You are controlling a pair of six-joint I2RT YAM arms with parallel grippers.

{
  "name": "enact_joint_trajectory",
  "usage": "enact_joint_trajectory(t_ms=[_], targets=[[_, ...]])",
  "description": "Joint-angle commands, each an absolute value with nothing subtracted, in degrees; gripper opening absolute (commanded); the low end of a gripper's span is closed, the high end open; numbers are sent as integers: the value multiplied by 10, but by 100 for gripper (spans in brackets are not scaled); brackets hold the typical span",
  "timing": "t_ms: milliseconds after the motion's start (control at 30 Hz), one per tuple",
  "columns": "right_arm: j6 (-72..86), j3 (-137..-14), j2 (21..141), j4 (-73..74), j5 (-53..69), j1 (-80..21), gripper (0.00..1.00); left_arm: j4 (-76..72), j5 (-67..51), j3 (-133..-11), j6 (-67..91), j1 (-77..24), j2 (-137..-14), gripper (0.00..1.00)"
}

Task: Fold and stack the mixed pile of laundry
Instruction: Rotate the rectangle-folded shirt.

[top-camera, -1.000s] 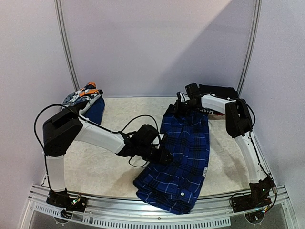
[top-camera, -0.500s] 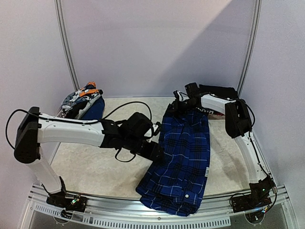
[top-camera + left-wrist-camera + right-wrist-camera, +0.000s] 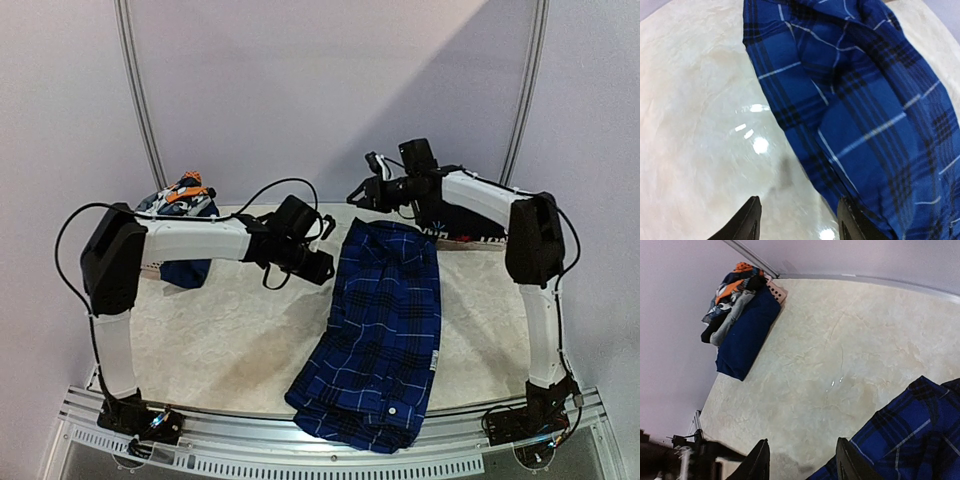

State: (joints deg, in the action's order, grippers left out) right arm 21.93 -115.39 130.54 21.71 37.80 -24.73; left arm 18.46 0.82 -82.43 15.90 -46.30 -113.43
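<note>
The blue plaid shirt (image 3: 385, 320) lies folded into a long strip on the pale table, running from the back centre to the front edge. My left gripper (image 3: 320, 268) hangs open and empty just left of the shirt's upper part; the left wrist view shows the shirt (image 3: 865, 100) beside my gripper (image 3: 799, 225). My right gripper (image 3: 358, 192) is open and empty, raised above the collar end; the shirt (image 3: 910, 435) shows at its lower right. The mixed laundry pile (image 3: 178, 200) sits at the back left, also in the right wrist view (image 3: 732, 292).
A dark blue garment (image 3: 186, 270) hangs from the pile, partly behind my left arm (image 3: 190, 240). A pink lattice basket corner (image 3: 776, 290) shows under the pile. A dark printed garment (image 3: 455, 228) lies at the back right behind my right arm. The table's front rail (image 3: 300, 440) runs below the shirt's hem.
My left gripper left the shirt's left edge and moved back and up. My right gripper let go of the collar end and rose above it. The shirt now lies flat.
</note>
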Motion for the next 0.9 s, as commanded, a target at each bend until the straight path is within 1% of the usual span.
enact_joint_trajectory(t_ms=[0,67,200,267,367,633,867], targets=[[204,-1057,1196,183,346,-247,48,219,-48,-906,104,-435,-1196,52],[202,-993,1141,166,329,-247,50,245,-72,-955,102,-421,-1231,52],[203,-865,1036,121,293,-247,57,290,-111,-1047,100,-403,-1298,52],[208,-804,995,103,280,-247,59,295,-119,-1075,108,-397,-1325,52],[213,-744,944,88,260,-247,60,307,-128,-1117,136,-384,-1365,51],[223,-636,851,70,225,-247,62,327,-170,-1193,164,-372,-1439,47],[219,-603,825,76,207,-248,62,329,-194,-1229,187,-372,-1474,43]])
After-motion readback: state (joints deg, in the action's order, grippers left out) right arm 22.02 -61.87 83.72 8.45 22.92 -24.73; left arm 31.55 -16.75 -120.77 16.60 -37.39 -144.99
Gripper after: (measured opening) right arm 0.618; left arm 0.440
